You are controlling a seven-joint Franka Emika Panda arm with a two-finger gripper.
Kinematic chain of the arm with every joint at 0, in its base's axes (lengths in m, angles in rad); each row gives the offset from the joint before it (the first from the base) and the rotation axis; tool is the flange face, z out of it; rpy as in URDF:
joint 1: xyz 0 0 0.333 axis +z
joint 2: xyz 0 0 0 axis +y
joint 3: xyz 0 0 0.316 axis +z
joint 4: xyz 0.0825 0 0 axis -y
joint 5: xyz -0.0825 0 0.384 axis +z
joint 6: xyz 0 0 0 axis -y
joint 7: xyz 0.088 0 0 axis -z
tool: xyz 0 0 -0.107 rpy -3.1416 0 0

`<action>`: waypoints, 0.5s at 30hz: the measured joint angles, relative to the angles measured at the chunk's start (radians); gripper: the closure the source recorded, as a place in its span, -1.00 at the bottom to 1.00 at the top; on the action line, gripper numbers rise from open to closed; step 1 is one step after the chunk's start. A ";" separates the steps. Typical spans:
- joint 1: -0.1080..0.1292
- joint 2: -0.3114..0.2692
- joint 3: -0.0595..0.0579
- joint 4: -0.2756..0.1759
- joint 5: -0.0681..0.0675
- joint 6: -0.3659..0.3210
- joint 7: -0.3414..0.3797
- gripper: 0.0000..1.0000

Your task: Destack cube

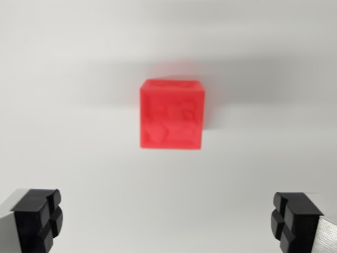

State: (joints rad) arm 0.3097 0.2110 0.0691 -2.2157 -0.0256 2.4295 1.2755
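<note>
White tabletop (63, 132) under blurred red cube (171, 115).

**Red cube on a white counter**

The cube (171, 114) ahead of the claw (167, 221) is bright red, its near face marked with a blurred raised pattern in the same red. The counter (63, 132) beneath is plain white with a soft grey shadow behind the cube. The claw's fingertips (38, 216) are black on silver-grey bodies.
</note>
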 joint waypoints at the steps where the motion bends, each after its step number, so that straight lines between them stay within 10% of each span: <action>1: 0.000 -0.009 0.000 0.002 0.001 -0.010 -0.001 -1.00; 15: 0.000 -0.100 0.000 0.041 0.011 -0.140 -0.008 -1.00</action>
State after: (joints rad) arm 0.3101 0.1107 0.0693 -2.1744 -0.0145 2.2892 1.2678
